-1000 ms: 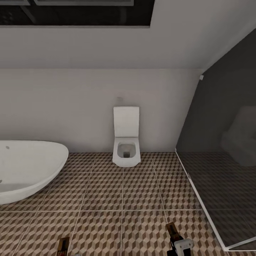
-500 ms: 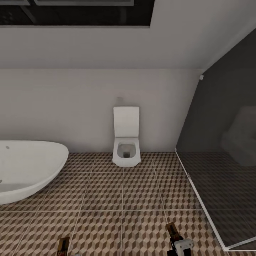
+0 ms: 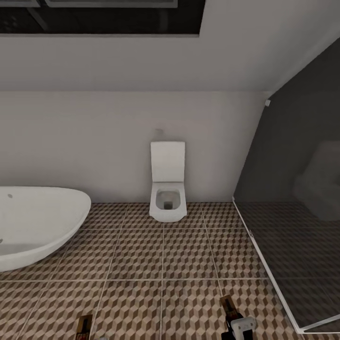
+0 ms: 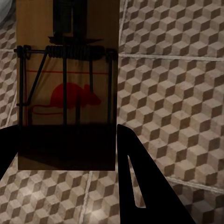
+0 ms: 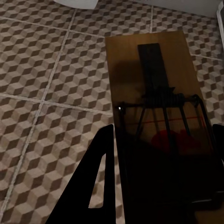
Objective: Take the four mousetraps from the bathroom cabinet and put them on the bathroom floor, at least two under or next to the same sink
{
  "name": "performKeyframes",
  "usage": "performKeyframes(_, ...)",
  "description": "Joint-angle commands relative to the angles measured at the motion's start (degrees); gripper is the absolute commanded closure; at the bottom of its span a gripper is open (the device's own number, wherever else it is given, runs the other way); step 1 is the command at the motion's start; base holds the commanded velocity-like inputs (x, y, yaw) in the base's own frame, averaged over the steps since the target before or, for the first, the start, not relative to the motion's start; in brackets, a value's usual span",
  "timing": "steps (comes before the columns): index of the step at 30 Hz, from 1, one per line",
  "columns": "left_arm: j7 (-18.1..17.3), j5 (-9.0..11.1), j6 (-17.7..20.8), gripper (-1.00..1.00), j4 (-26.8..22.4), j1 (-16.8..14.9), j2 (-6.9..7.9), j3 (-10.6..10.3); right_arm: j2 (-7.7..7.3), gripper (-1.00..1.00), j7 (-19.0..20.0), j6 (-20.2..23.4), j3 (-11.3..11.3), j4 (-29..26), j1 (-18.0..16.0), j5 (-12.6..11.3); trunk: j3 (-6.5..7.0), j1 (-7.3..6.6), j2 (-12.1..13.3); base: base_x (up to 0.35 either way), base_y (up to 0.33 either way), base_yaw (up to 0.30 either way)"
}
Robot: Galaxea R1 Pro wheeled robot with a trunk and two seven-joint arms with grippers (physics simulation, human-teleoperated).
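Head view takes in the room: a white bathtub (image 3: 38,224) at left, a wall-hung toilet (image 3: 167,189) at the far wall, a dark glass shower screen (image 3: 293,198) at right, all on the cube-patterned bathroom floor (image 3: 141,264). At its lower edge only slivers of two mousetraps show, one at the left gripper (image 3: 84,327), one at the right gripper (image 3: 234,314).

The left wrist view shows what that hides: the left mousetrap (image 4: 65,88), red mouse print and spring bar up, clamped between dark fingers (image 4: 140,186) above the tiles. The right wrist view shows the right mousetrap (image 5: 156,107) likewise clamped.
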Motion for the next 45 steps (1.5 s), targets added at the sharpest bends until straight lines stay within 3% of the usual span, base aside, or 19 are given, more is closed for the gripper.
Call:
performKeyframes(1,0.43,-0.25,-0.12,1.00,0.17,-0.07,-0.08,-0.38,0.04,1.00,-0.11,-0.12,0.46,-0.03,-0.04,-0.30,-0.11,0.03,-0.11,0.000,0.000,0.000)
performKeyframes(6,0.63,-0.51,1.45,1.00,-0.07,-0.01,-0.20,-0.23,0.21,1.00,-0.46,0.22,0.34,-0.77,-0.04,-0.27,-0.11,0.03,-0.11,0.000,0.000,0.000)
performKeyframes(10,0.64,-0.63,8.61,1.00,-3.10,-0.04,0.74,-0.17,0.44,1.00,-1.91,3.80,0.29,-5.34,-0.04,-0.26,-0.11,0.03,-0.11,0.000,0.000,0.000)
performKeyframes(16,0.92,-0.74,22.61,1.00,-19.05,-0.17,5.36,-0.08,0.53,1.00,-2.76,17.81,0.29,-17.18,-0.04,-0.34,-0.11,0.03,-0.11,0.000,0.000,0.000)
performKeyframes(20,3.69,-0.75,33.59,1.00,-33.72,-0.37,9.63,0.47,0.51,1.00,-3.01,23.76,0.28,-25.99,-0.04,-0.35,-0.11,0.03,-0.11,0.000,0.000,0.000)
performKeyframes(21,4.19,-0.75,35.03,1.00,-35.58,-0.42,10.05,0.83,0.51,1.00,-3.02,24.61,0.28,-26.95,-0.04,-0.35,-0.11,0.03,-0.11,0.000,0.000,0.000)
performKeyframes(22,5.14,-0.77,37.98,1.00,-39.33,-0.48,10.73,2.08,0.51,1.00,-3.08,26.48,0.28,-28.90,-0.04,-0.35,-0.11,0.03,-0.11,0.000,0.000,0.000)
performKeyframes(24,6.36,-0.95,44.97,1.00,-46.19,-0.83,11.47,6.74,0.51,1.00,-3.48,30.64,0.23,-32.67,-0.04,-0.40,-0.11,0.03,-0.11,0.000,0.000,0.000)
performKeyframes(25,6.54,-1.10,47.00,1.00,-47.70,-1.08,11.56,8.21,0.51,1.00,-3.62,31.68,0.23,-33.54,-0.04,-0.41,-0.11,0.03,-0.11,0.000,0.000,0.000)
performKeyframes(28,7.00,-3.67,59.04,1.00,-53.38,-5.20,11.79,15.63,0.51,1.00,-4.33,36.76,0.14,-38.87,-0.04,-0.62,-0.11,0.03,-0.11,0.000,0.000,0.000)
performKeyframes(31,7.05,-6.38,65.04,1.00,-54.22,-10.73,11.71,18.06,0.51,1.00,-4.73,40.25,0.12,-42.41,-0.06,-1.10,-0.11,0.03,-0.11,0.000,0.000,0.000)
performKeyframes(35,7.13,-8.42,67.52,1.00,-49.26,-17.59,10.92,19.01,0.48,1.00,-5.60,45.96,-0.04,-44.73,-0.41,-1.74,-0.11,0.03,-0.11,0.000,0.000,0.000)
performKeyframes(39,7.08,-9.56,67.00,1.00,-46.53,-19.90,9.61,19.12,0.48,1.00,-6.26,49.12,-0.85,-45.42,-1.45,-1.97,-0.11,0.03,-0.11,0.000,0.000,0.000)
performKeyframes(42,6.85,-10.84,60.26,1.00,-44.10,-20.55,7.49,18.47,0.55,1.00,-6.47,50.10,-1.17,-45.74,-1.86,-2.22,-0.11,0.03,-0.11,0.000,0.000,0.000)
performKeyframes(43,6.82,-11.14,58.81,1.00,-43.63,-20.59,7.29,18.31,0.56,1.00,-6.48,50.15,-1.20,-45.76,-1.89,-2.23,-0.11,0.03,-0.11,0.000,0.000,0.000)
performKeyframes(44,6.73,-12.13,53.47,1.00,-41.07,-20.67,6.76,17.46,0.54,1.00,-6.51,50.27,-1.25,-45.80,-1.94,-2.26,-0.11,0.03,-0.11,0.000,0.000,0.000)
performKeyframes(45,6.67,-12.28,52.45,1.00,-40.29,-20.68,6.69,17.19,0.53,1.00,-6.51,50.29,-1.26,-45.81,-1.95,-2.27,-0.11,0.03,-0.11,0.000,0.000,0.000)
